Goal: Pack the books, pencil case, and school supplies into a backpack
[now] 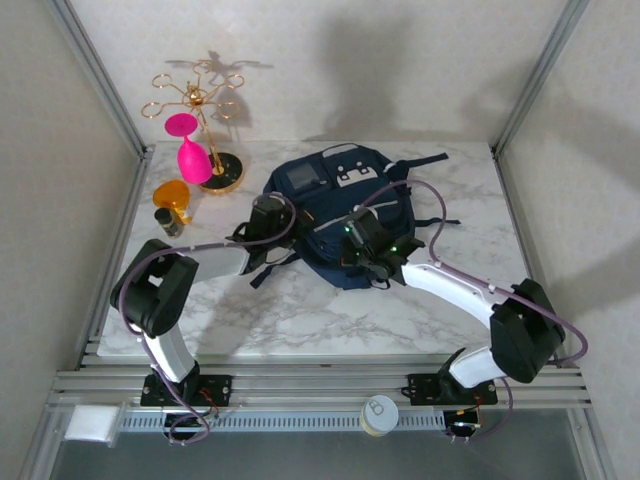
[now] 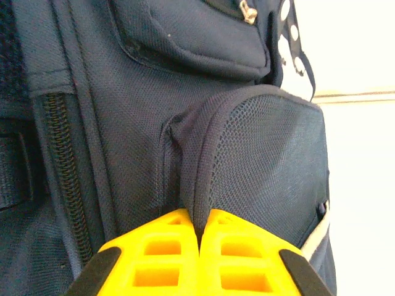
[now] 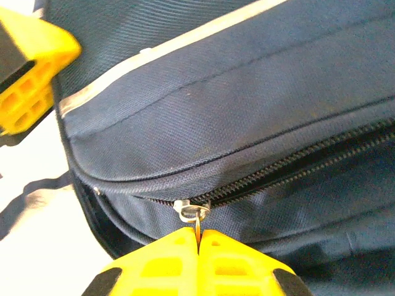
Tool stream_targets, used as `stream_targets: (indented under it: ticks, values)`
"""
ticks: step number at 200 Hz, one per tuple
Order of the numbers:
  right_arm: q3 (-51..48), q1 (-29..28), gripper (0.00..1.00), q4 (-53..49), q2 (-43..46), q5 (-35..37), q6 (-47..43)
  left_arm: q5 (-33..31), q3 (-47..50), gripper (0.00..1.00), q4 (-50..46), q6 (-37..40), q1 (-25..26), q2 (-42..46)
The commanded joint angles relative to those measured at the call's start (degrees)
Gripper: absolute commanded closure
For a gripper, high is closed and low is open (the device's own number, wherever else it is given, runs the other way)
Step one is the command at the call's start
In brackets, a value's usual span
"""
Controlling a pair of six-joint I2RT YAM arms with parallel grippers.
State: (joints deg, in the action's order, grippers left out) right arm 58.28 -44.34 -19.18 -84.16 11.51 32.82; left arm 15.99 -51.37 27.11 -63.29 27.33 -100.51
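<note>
Two pinches: left fingers [image 2: 154, 256] clamp backpack [image 2: 129, 92] mesh pocket hem [image 2: 194, 179]; right fingers [image 3: 154, 265] clamp metal zipper pull [image 3: 194, 213].

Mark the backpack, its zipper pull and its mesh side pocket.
backpack [image 1: 325, 200]: top external view, on the navy front panel.
zipper pull [image 3: 190, 210]: right wrist view, on the metal slider end.
mesh side pocket [image 2: 271, 160]: left wrist view, on the mesh face.
</note>
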Motion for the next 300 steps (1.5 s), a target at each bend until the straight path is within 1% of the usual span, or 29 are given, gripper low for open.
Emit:
stream_targets:
  ticks: [1,5,12,27,43,54,66,84,91,100,111,116,131,137,165,186,199,211,220,226,234,243,247,250,254,262,277,287,300]
  values:
    - [1.5,-0.8,1.00,-1.0,-2.2,-4.8,-2.9,-5.1,6.9,0.70,7.5,-1.9,-2.3,5.7]
    - [1.4,-0.8,1.00,-0.3,-2.5,-5.9,-2.6,-5.0,8.6,0.64,9.9,-3.8,-1.6,6.7]
    - [1.5,-0.8,1.00,0.4,-2.7,-6.7,-2.5,-5.1,10.4,0.58,11.5,-7.0,0.4,8.1]
    - [1.0,-0.8,1.00,1.1,-2.9,-7.4,-3.0,-6.8,12.8,0.51,13.0,-12.9,4.7,9.9]
    - [0.4,-0.7,1.00,0.8,-2.9,-6.2,-3.9,-9.5,14.4,0.48,16.7,-19.0,9.2,9.6]
    - [-0.1,-0.6,1.00,1.3,-2.9,-6.3,-4.8,-11.1,13.9,0.47,17.0,-21.5,10.9,8.8]
    - [-0.5,-0.6,1.00,1.8,-2.8,-6.7,-5.2,-12.2,12.8,0.47,17.3,-22.3,11.8,7.2]
    - [-1.1,-0.6,1.00,2.5,-2.7,-7.1,-5.6,-13.7,8.8,0.48,13.4,-20.9,12.9,4.5]
    - [-1.4,-0.6,1.00,2.7,-2.7,-7.2,-5.9,-14.4,7.7,0.52,11.9,-21.0,13.1,3.6]
    - [-1.8,-0.6,1.00,2.8,-2.7,-7.1,-6.3,-15.2,7.4,0.58,13.0,-20.8,13.2,2.7]
    - [-1.9,-0.6,1.00,2.0,-2.8,-5.6,-6.4,-17.6,6.9,0.68,12.3,-19.7,13.1,2.6]
    - [-1.9,-0.4,1.00,1.6,-2.8,-4.6,-6.4,-18.8,6.3,0.72,9.7,-19.3,13.1,2.6]
    - [-1.8,0.2,1.00,0.2,-2.2,-1.9,-6.1,-20.7,4.9,0.92,5.2,-17.0,12.7,2.5]
    - [-1.7,0.4,1.00,-0.4,-1.9,-0.7,-6.0,-21.3,4.6,1.00,3.6,-16.1,12.3,2.6]
    - [1.8,1.2,1.00,-7.4,-2.3,6.6,-5.8,-24.7,6.6,1.00,-3.6,-11.5,9.2,6.7]
    - [1.3,3.7,1.00,-10.0,-0.5,5.3,-5.1,-23.6,9.5,1.00,-8.0,-5.4,3.8,11.5]
    - [1.0,4.3,1.00,-11.8,0.2,5.3,-5.2,-23.1,10.3,1.00,-14.7,0.1,-0.8,14.8]
    - [2.3,4.3,1.00,-13.2,-0.6,4.7,-6.3,-18.7,10.1,1.00,-16.4,8.9,-6.2,16.5]
    - [3.4,4.3,1.00,-12.8,-1.7,3.4,-7.3,-13.1,7.9,1.00,-19.0,14.4,-10.5,15.6]
    - [3.9,4.2,1.00,-11.2,-2.6,0.7,-8.3,-9.4,5.9,1.00,-20.6,16.9,-12.8,14.6]
    - [4.7,3.1,1.00,-9.0,-4.0,-2.9,-9.4,-6.2,4.1,1.00,-21.6,18.8,-14.4,14.1]
    - [6.2,1.0,1.00,-7.0,-5.7,-5.5,-10.2,-3.3,3.5,1.00,-20.9,20.2,-14.6,14.9]
    - [6.9,0.1,1.00,-6.4,-6.5,-6.2,-10.4,-2.6,3.5,0.94,-20.6,19.8,-14.4,15.4]
    - [7.4,-0.4,1.00,-6.0,-7.0,-6.5,-10.4,-1.9,3.8,0.85,-20.2,19.3,-14.2,15.9]
    - [7.9,-1.1,1.00,-5.5,-7.5,-6.8,-10.3,-1.0,4.6,0.76,-19.3,18.4,-13.8,16.8]
    - [8.2,-1.5,1.00,-4.0,-8.2,-7.7,-9.7,1.0,6.5,0.66,-16.8,15.9,-12.8,18.8]
    - [7.8,-1.7,1.00,-1.7,-8.7,-8.7,-9.3,0.4,10.9,0.53,-12.7,7.3,-8.8,22.9]
    - [7.8,-1.7,1.00,-0.9,-8.8,-9.0,-10.1,-1.3,14.3,0.50,-7.5,0.2,-4.7,24.6]
    - [7.6,-1.7,1.00,-0.7,-8.8,-7.8,-10.8,-4.4,17.4,0.47,0.5,-8.2,0.8,24.3]
